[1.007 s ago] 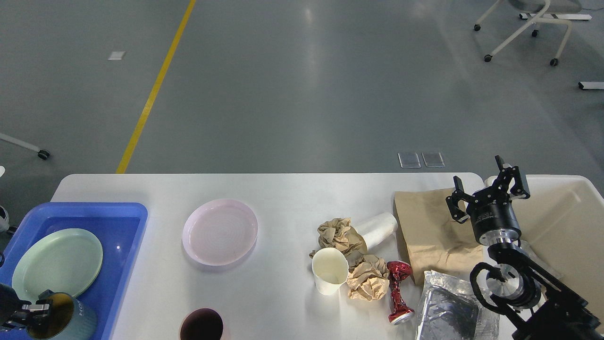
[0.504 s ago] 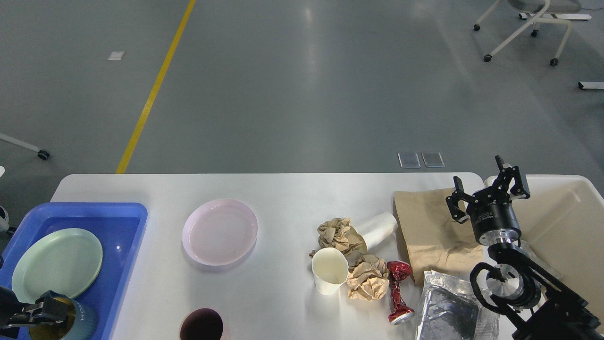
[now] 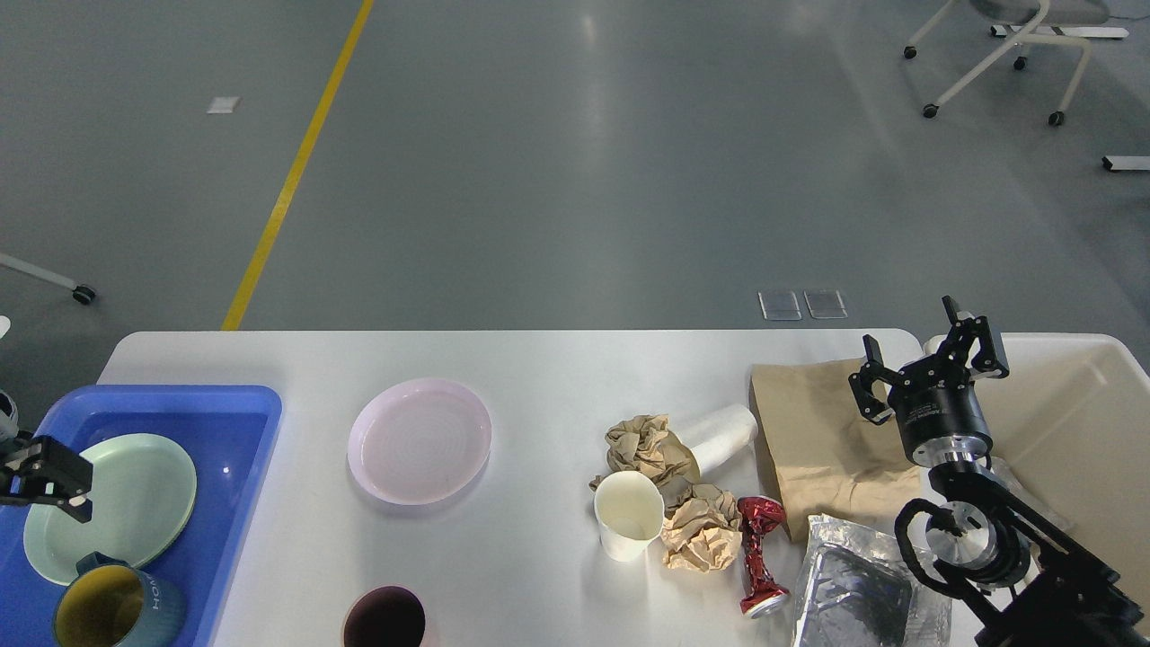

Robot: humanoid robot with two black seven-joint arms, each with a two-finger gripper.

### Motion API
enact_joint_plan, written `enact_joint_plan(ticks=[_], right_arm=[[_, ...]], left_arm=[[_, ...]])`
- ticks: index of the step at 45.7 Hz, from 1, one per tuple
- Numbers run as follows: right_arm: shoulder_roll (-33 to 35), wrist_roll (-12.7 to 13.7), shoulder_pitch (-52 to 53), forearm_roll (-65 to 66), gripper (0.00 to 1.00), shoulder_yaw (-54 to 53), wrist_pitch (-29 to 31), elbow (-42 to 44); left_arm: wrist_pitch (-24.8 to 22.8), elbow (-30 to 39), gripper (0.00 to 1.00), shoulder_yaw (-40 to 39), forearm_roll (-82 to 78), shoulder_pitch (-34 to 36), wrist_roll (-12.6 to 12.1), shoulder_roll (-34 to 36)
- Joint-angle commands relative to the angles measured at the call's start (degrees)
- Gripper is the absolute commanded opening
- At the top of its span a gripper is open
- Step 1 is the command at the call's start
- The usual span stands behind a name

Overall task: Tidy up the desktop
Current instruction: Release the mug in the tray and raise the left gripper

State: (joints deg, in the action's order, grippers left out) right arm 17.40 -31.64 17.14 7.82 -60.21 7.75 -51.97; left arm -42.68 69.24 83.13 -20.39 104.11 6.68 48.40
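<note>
Grey floor with a yellow line lies beyond the desktop (image 3: 539,368), which fills the lower view. At its left edge a blue tray (image 3: 243,422) holds a green plate (image 3: 126,494) and mug (image 3: 117,607). Left gripper (image 3: 45,476) hovers there; its finger spacing is unclear. Right gripper (image 3: 930,364) hangs spread apart over brown paper (image 3: 809,440) near the right edge.

Cut off at the edges
Left gripper (image 3: 45,476) half out of view; dark cup (image 3: 386,618) and foil tray (image 3: 853,593) cropped below.
</note>
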Motion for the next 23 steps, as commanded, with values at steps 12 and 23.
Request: enact_joint_plan(ticks=[12,23], right_arm=[[0.0,0.0,0.0,0.0,1.0,0.0,0.0,0.0],[0.0,0.0,0.0,0.0,1.0,0.0,0.0,0.0]], left_arm=[[-8.4,10.5,0.95,10.4,12.5,29.4,-1.4,-21.1],[-7.9,21.8,0.95,9.7,26.2,44.7,-12.8,-28.6]])
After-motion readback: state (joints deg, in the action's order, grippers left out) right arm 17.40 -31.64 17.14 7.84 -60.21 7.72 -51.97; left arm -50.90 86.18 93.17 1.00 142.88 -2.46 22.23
